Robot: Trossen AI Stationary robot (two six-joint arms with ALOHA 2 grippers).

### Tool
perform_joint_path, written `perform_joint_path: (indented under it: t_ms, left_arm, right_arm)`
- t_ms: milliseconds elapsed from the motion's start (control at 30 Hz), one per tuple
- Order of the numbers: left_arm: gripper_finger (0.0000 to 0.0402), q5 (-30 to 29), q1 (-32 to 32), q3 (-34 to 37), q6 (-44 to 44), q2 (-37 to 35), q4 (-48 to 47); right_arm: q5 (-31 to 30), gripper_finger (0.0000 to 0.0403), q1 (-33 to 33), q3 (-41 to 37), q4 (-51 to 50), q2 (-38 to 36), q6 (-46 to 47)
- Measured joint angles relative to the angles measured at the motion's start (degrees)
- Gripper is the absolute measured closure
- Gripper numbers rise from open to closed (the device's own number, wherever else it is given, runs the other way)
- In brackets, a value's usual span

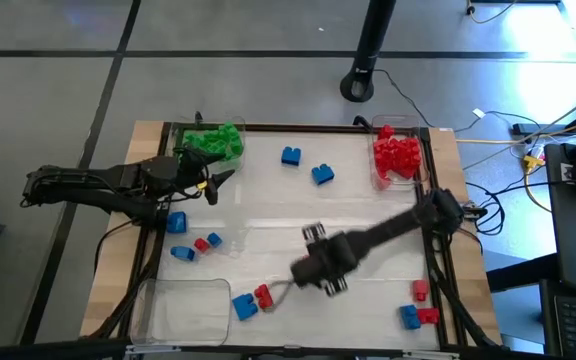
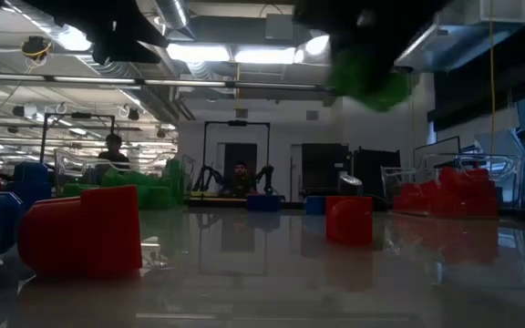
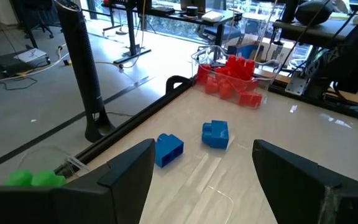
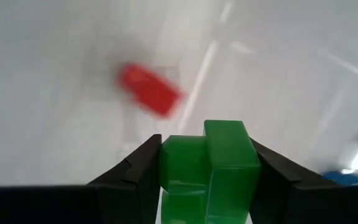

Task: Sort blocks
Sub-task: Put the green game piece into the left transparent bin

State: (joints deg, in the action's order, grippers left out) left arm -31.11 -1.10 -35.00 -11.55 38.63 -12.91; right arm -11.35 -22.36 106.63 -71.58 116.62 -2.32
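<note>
My right gripper (image 4: 207, 152) hangs over the table's middle near part (image 1: 318, 268), shut on a green block (image 4: 209, 165). That block shows as a green blur high up in the low view (image 2: 368, 82). A green pile (image 1: 214, 140) fills the far left tray and a red pile (image 1: 398, 155) the far right one. Loose blue blocks (image 1: 290, 155) and red blocks (image 1: 263, 295) lie flat on the table. My left gripper (image 3: 204, 168) waits open at the left edge (image 1: 213, 182), beside the green pile. My right gripper pinches the green block by two opposite sides (image 4: 169, 168) between its two fingers (image 4: 143, 168). The fingers come from above, pointing steeply down. The block is lifted clear of the table, above a red block (image 4: 149, 90).
A clear tray (image 1: 183, 305) stands at the near left corner. Blue and red blocks lie near it (image 1: 244, 305), at the left (image 1: 176, 222) and at the near right (image 1: 420, 290). A raised dark rim (image 3: 135, 118) borders the table. People sit in the room behind (image 2: 238, 178).
</note>
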Motion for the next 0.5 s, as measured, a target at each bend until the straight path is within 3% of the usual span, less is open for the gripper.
perform_joint_path:
  t_ms: [200,500]
  left_arm:
    - [0.0141,0.0,0.0,0.0,-1.1,0.0,-1.7]
    - [0.0141,0.0,2.1,0.0,-1.6,0.0,-2.6]
  right_arm:
    - [-2.4,0.0230,11.9,0.0,7.6,0.0,-14.2]
    - [-2.3,0.0229,27.7,0.0,34.8,0.1,-29.5]
